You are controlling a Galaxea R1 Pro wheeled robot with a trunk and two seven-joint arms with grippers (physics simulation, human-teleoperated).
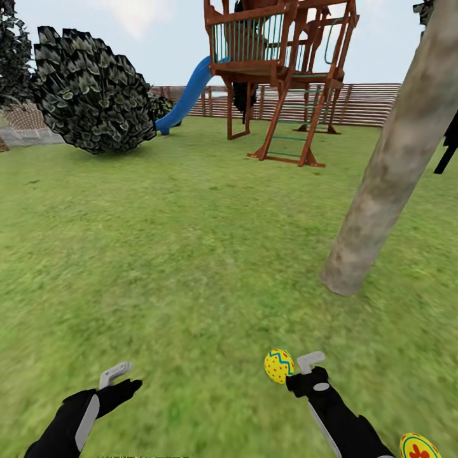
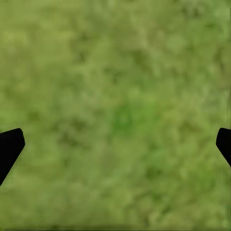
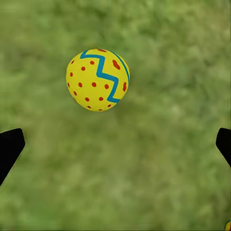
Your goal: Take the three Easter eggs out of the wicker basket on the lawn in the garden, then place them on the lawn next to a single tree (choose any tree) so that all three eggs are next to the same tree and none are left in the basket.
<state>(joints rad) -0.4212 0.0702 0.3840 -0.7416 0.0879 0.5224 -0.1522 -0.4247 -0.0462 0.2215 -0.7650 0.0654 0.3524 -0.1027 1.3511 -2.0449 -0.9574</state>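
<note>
The right claw is hanging low over the grass with its jaws spread wide and nothing between them; in the right wrist view its dark fingertips are sitting at the far edges. Just beside it, a small bright yellow egg with red dots and a teal zigzag is lying on the mottled green lawn, apart from the jaws, and the thick, slanted, pale grey-brown tree trunk is standing near. A second yellow egg with a red pattern is resting by the right forearm. The left claw is hovering wide and empty over bare grass. The wooden playset with blue slide is standing well beyond.
</note>
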